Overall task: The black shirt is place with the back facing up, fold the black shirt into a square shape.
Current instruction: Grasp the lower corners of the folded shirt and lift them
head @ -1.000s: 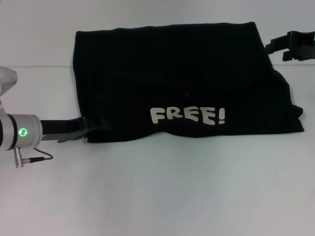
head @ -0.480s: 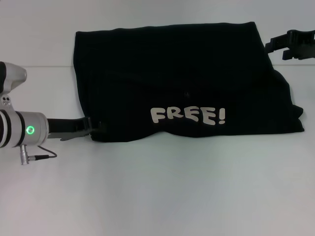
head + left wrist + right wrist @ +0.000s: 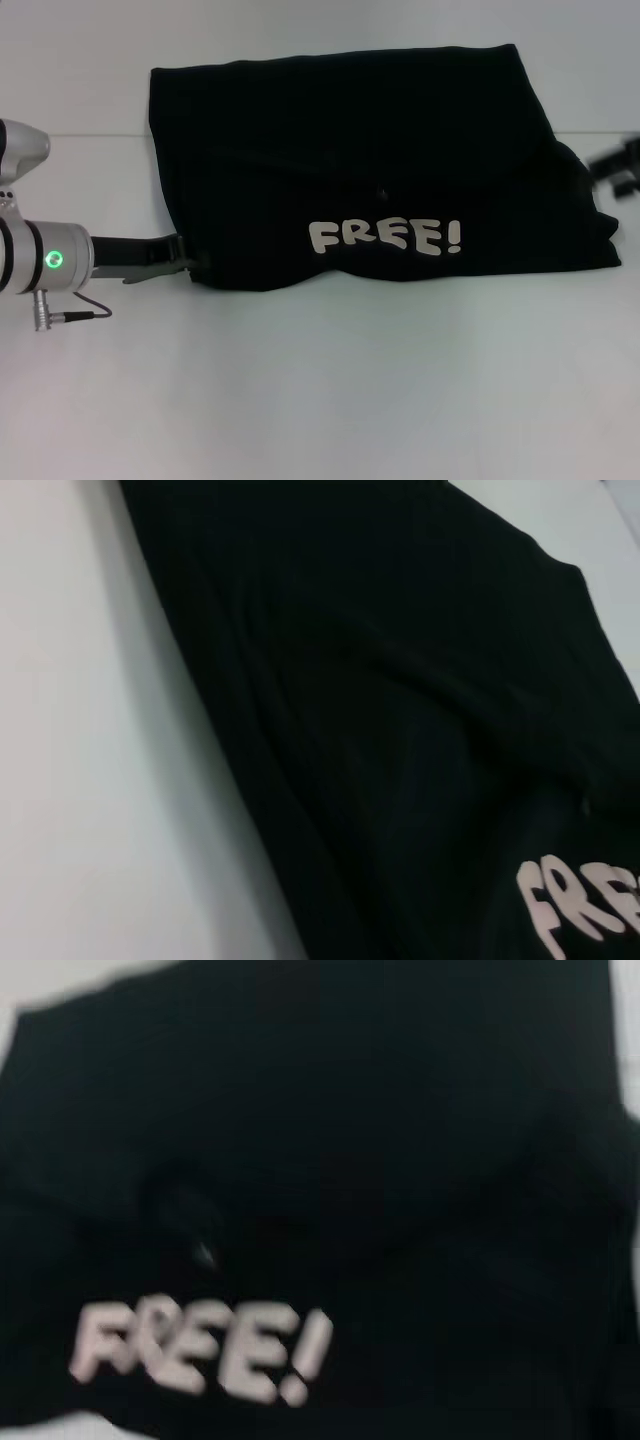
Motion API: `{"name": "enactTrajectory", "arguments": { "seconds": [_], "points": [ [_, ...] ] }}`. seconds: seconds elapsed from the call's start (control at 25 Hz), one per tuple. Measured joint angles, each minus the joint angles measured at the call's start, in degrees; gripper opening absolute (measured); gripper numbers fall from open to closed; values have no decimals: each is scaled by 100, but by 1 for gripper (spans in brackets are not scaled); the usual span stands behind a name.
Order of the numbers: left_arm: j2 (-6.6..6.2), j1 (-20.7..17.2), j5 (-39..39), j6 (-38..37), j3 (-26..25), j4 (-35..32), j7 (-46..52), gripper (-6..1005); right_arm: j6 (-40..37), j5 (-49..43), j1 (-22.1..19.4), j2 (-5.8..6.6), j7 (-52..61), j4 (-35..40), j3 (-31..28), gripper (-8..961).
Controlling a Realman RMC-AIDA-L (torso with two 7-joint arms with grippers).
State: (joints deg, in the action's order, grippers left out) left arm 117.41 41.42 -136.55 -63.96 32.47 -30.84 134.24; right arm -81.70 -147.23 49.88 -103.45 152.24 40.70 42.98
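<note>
The left hand (image 3: 188, 266) reaches in low from the left, its tips at the near left corner of the black shirt (image 3: 370, 150); whether it grips the cloth cannot be told. The shirt lies folded on the white table (image 3: 330, 390), "FREE!" lettering (image 3: 385, 238) facing up along its near edge. The right hand (image 3: 620, 170) hangs blurred just beyond the shirt's right edge, grip unreadable.

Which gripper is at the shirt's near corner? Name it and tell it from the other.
The left gripper, at the black shirt's near left corner. The right gripper hangs off its right edge, farther back.
</note>
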Motion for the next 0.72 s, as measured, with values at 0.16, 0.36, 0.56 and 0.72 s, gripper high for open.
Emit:
{"name": "enactTrajectory", "arguments": {
  "seconds": [0.16, 0.36, 0.56, 0.72],
  "points": [
    [-7, 32, 22, -36, -10, -57, 43, 31, -119, -441, -251, 13, -53, 26, 0, 628],
    [-8, 73, 27, 11, -13, -62, 49, 38, 363, -646, -572, -200, -278, 144, -30, 628],
    [-7, 90, 36, 16, -12, -63, 62, 45, 1142, -545, -829, -554, -480, 313, -80, 628],
    [-7, 101, 42, 16, -13, -63, 68, 51, 1479, -372, -868, -721, -821, 173, -232, 628]
  ]
}}
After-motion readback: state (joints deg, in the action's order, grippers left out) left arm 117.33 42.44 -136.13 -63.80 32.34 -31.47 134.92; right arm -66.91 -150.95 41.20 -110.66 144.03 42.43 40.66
